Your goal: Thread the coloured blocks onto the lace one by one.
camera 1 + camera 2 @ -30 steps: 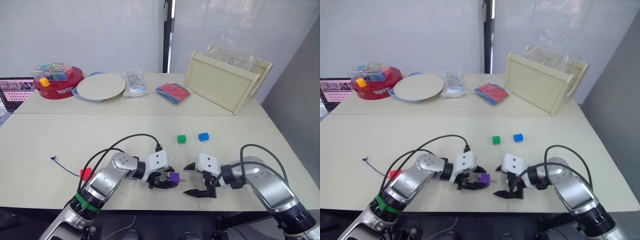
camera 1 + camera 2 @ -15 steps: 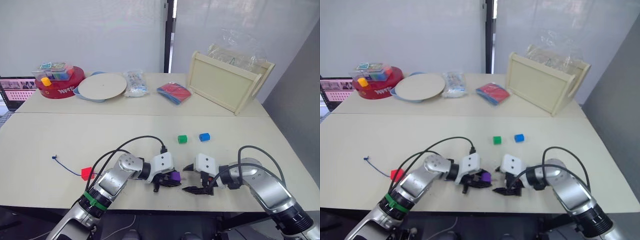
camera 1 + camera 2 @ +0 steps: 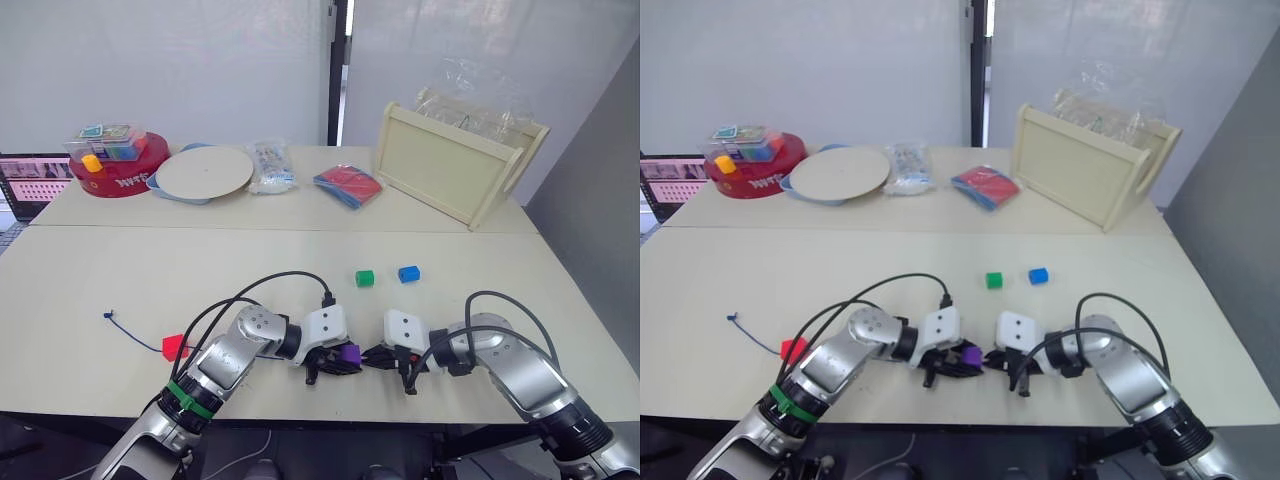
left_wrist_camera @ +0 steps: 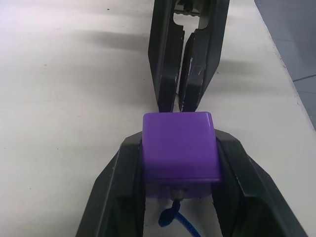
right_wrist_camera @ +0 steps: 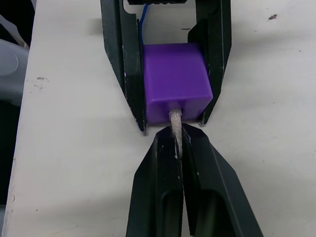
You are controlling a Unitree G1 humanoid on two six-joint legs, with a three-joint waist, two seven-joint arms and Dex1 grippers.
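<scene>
Silver arms, white wrist housings, looping black cables, green left-forearm band, black fingers.

Blocks: one purple (image 5: 177, 80), one green (image 3: 364, 278), one blue (image 3: 407, 273), one red (image 3: 174, 347). Lace (image 3: 135, 334): dark blue, with a pale tip (image 5: 176, 124). Grippers, left (image 4: 178, 182) and right (image 5: 176, 148): black fingers; table (image 3: 200, 280): plain cream.

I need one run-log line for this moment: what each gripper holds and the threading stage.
left gripper: shut on purple block | right gripper: shut on lace tip | stage: tip through block, pull not yet done
</scene>
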